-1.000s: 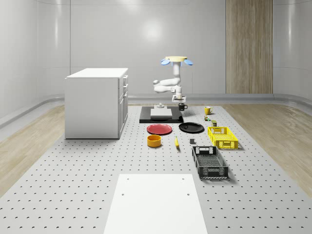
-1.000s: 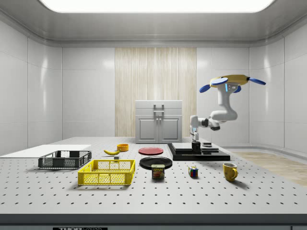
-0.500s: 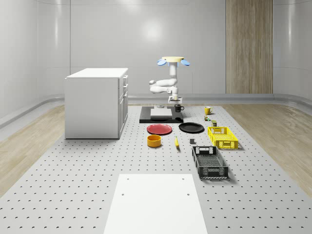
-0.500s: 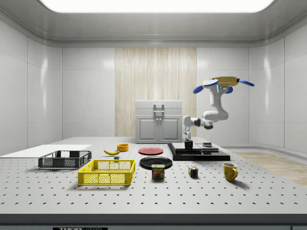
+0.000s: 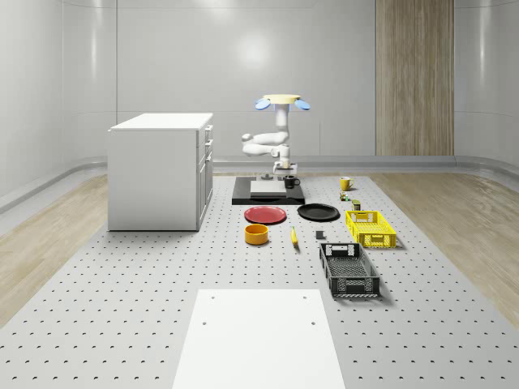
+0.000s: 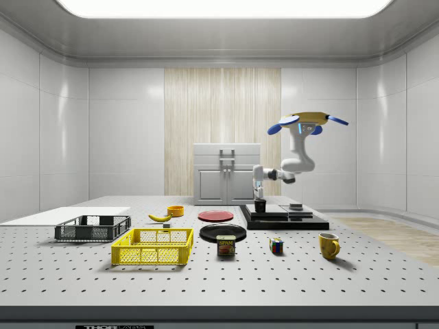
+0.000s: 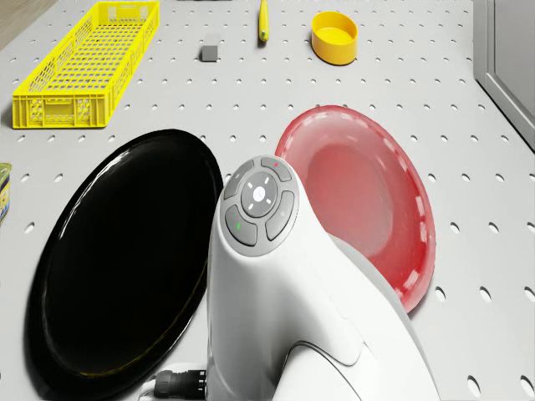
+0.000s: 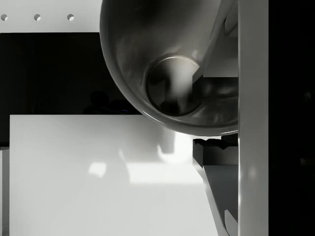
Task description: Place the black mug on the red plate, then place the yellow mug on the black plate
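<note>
Faintly, the can (image 6: 226,245) reads SPAM; claw (image 6: 259,200) grips black mug (image 6: 260,205).

Two mugs (black (image 5: 289,181), yellow (image 5: 345,184)), two plates (image 5: 265,215) (image 5: 318,212), two crates (image 5: 371,228) (image 5: 349,270).

"SPAM" reads on the can (image 6: 226,245)

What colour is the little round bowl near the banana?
The small round bowl is yellow-orange, like the banana beside it. The drone view shows it best.
</note>
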